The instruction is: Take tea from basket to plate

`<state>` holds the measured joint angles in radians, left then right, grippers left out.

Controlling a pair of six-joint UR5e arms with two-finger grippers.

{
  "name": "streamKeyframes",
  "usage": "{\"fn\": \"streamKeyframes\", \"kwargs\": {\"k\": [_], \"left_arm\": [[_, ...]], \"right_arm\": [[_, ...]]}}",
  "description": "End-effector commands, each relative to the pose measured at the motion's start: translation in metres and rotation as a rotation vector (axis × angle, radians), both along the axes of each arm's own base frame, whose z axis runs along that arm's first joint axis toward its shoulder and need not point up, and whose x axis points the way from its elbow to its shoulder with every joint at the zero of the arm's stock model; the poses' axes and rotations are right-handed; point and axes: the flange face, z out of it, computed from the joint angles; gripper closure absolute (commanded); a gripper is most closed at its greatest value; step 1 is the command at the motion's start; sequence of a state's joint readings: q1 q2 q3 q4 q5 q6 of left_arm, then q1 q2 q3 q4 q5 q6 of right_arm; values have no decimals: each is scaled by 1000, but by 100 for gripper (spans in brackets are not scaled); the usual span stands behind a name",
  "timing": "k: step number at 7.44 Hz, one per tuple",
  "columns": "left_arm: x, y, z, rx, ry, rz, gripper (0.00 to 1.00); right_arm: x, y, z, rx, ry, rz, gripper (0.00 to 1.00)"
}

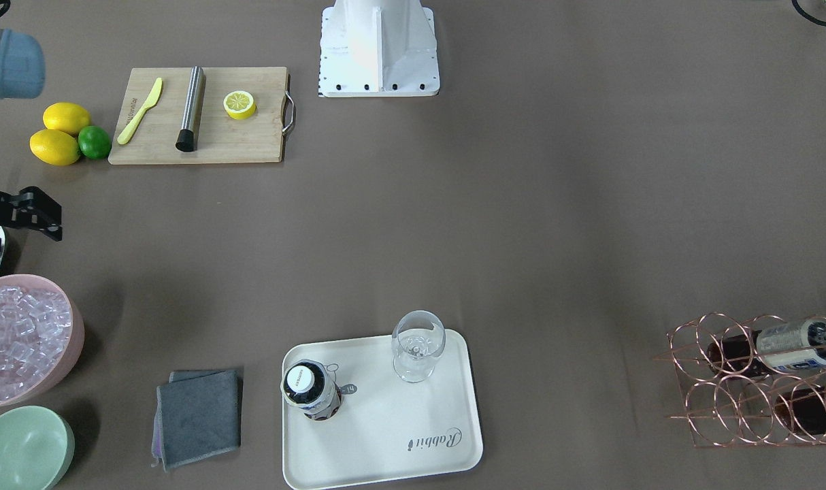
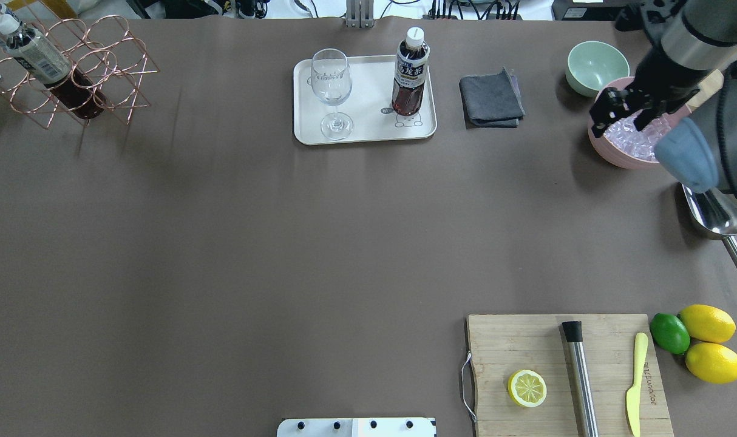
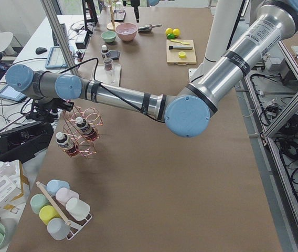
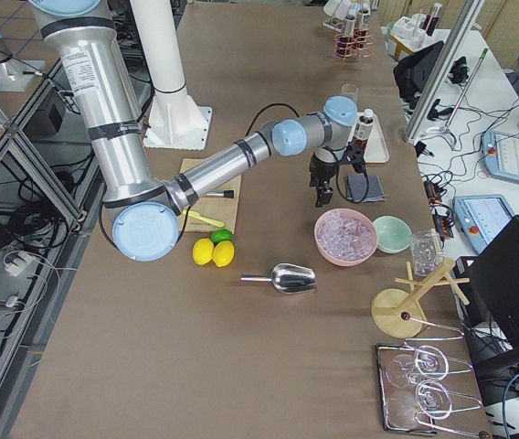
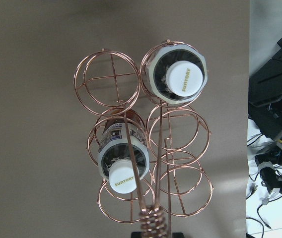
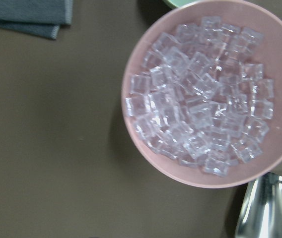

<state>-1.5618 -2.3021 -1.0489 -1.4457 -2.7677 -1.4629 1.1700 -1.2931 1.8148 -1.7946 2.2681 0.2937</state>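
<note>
One tea [image 2: 410,76] stands on plate [image 2: 374,91] | upright | long axis vertical

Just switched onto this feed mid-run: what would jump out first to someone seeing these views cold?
One tea bottle stands upright on the cream tray beside a stemmed glass at the far edge of the table. Two more bottles sit in the copper wire basket at the far-left corner, and a pink bowl heaped with ice sits far right.

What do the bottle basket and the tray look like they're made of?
Basket: thin metal wire with a shiny copper-toned finish, going by its glinting open rings.
Tray: matte cream, probably plastic or melamine, with a smooth surface, rounded rim and printed drawing.
</note>
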Motion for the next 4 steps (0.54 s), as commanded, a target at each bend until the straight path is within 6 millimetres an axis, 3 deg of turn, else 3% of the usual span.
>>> {"fn": "streamKeyframes", "kwargs": {"k": [1, 2, 3, 4], "left_arm": [[3, -6, 15, 69, -9, 6, 100], [3, -9, 26, 96, -31, 3, 100], [3, -11, 26, 117, -52, 2, 100], [4, -13, 23, 121, -54, 3, 100]], "right_arm": [[87, 20, 91, 13, 40, -71, 8], [129, 15, 124, -11, 28, -48, 1], [156, 16, 141, -6, 17, -46, 1], [165, 22, 150, -20, 26, -34, 0]]}}
